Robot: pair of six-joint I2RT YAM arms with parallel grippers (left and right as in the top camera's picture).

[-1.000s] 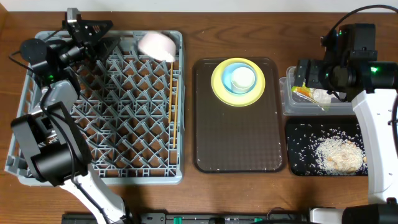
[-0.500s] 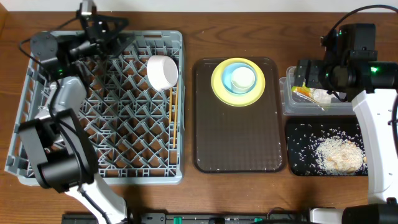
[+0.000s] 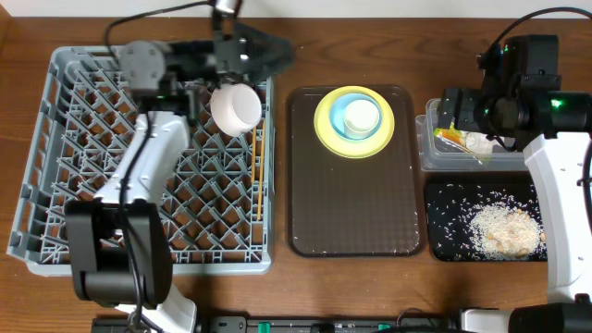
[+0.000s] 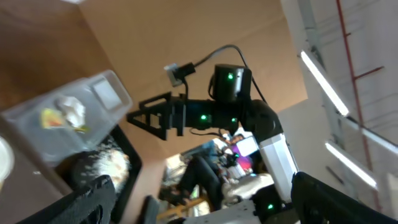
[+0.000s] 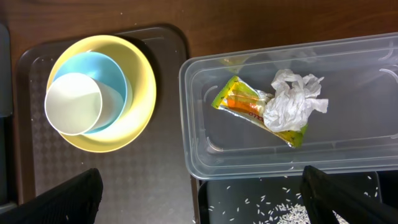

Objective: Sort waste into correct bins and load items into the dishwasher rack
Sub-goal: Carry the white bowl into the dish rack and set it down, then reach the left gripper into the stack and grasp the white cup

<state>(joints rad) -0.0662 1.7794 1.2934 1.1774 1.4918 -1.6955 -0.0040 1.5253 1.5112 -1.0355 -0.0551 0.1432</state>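
The white bowl [image 3: 234,108] lies on its side among the pegs at the back right of the dishwasher rack [image 3: 55,231]. Chopsticks [image 3: 254,153] lie along the rack's right side. My left gripper [image 3: 273,51] hovers open and empty over the rack's back right corner, its fingers [image 4: 87,202] framing nothing. The yellow plate [image 3: 326,137] [image 5: 140,93] carries the light blue bowl [image 5: 115,78] and the white cup [image 5: 73,102]. My right gripper [image 3: 450,111] [image 5: 202,199] hangs open above the clear tub [image 5: 348,143], which holds the wrapper [image 5: 239,102] and tissue [image 5: 292,99]. Rice [image 3: 504,229] fills the black tray [image 3: 439,199].
The brown serving tray [image 3: 351,213] sits between the rack and the two bins. The right arm [image 4: 211,115] shows across the table in the left wrist view, above the clear tub [image 4: 37,130]. Bare wooden table runs along the back and front edges.
My left arm has swung from the rack's back left corner rightward along its back edge. The white bowl has dropped from the back rim down among the pegs. The right arm has not moved.
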